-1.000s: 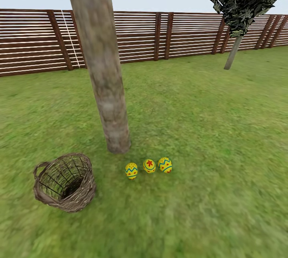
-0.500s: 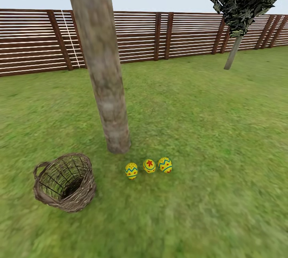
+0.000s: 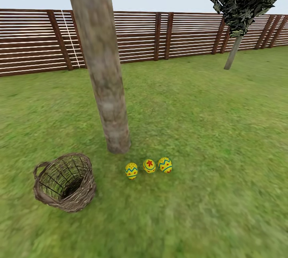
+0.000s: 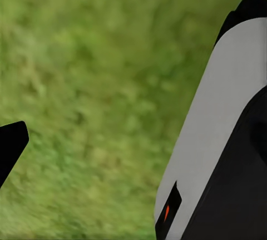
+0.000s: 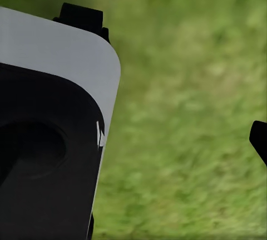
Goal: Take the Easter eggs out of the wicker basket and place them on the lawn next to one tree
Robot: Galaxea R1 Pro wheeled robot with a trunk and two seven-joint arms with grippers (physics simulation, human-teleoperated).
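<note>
Three yellow Easter eggs (image 3: 131, 170) (image 3: 149, 165) (image 3: 165, 164) lie in a row on the lawn (image 3: 208, 130), just in front of the foot of the thick pale tree (image 3: 106, 90). The wicker basket (image 3: 82, 198) stands tilted on the grass to the left of the eggs, and no egg shows through its mouth. In the left wrist view, one black fingertip (image 4: 11, 145) sits at the picture's edge over bare grass. The right wrist view has a black fingertip (image 5: 258, 140) at its edge too. Nothing is held by either gripper.
A brown slatted fence (image 3: 188, 34) closes off the garden at the back. A thin-trunked dark tree (image 3: 234, 56) stands far right. Parts of my grey and black body (image 4: 217, 151) (image 5: 50, 140) show beside the wrist cameras. Open grass lies to the right of the eggs.
</note>
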